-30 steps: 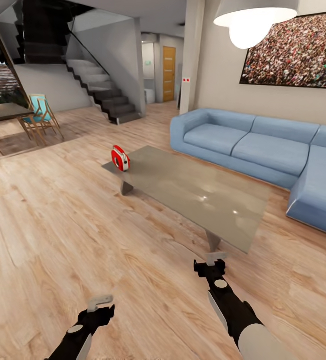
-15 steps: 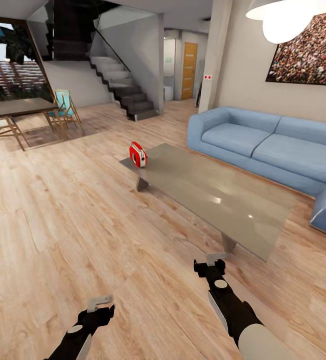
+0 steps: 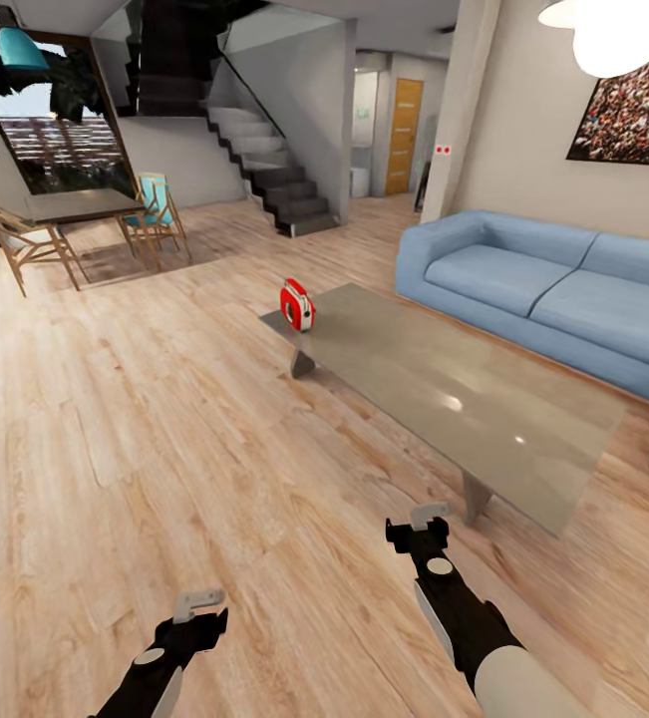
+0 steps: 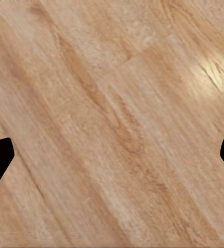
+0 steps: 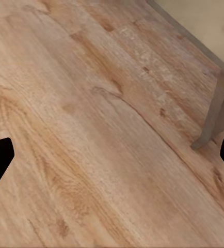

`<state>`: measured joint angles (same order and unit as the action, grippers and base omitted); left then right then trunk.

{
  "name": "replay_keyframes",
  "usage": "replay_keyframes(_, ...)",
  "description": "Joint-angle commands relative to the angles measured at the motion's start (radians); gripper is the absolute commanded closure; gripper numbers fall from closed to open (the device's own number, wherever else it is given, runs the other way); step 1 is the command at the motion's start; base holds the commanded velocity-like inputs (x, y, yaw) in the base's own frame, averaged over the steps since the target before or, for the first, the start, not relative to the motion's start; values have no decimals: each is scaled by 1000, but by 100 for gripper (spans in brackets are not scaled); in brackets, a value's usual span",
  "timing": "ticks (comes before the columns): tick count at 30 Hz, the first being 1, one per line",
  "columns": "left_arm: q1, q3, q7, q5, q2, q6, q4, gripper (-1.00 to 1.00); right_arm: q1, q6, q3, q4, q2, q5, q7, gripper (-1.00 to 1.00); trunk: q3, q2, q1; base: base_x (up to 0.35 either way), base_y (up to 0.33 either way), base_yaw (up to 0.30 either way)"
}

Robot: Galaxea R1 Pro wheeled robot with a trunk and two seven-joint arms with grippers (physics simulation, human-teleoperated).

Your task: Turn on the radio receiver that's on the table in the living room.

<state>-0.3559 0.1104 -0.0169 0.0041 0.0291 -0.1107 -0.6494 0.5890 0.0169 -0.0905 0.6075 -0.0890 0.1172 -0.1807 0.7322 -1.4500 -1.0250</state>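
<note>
Head view: my whole picture has slid right over the last second, so the camera turned; the radio (image 3: pixel 297 304) now sits left of centre on the table (image 3: pixel 523 439), at its far-left corner. My left gripper (image 3: pixel 200 601) and right gripper (image 3: pixel 430 516) hang low, well short of it. Left wrist view: floor (image 4: pixel 112 124), fingers spread. Right wrist view: fingers spread, a table leg (image 5: pixel 215 116). Approach unfinished.

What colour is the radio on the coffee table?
Bright red with white trim; the radio receiver shows best in the head view.
</note>
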Motion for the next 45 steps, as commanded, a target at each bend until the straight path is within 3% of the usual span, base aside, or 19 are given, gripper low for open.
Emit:
replay_keyframes(1, 0, 0, 0, 0, 0, 0, 0, -100, 0, 0, 0, 0, 0, 0, 0, -100, 0, 0, 0, 236, 0, 15)
replay_keyframes(35, 0, 0, 0, 0, 0, -1, 1, -100, 0, 0, 0, 3, 0, 0, 0, -100, 0, 0, 0, 326, 1, 1)
replay_keyframes(45, 0, 0, 0, 0, 0, -1, -1, -100, 0, 0, 0, 3, 0, 0, 0, -100, 0, 0, 0, 319, 116, 0)
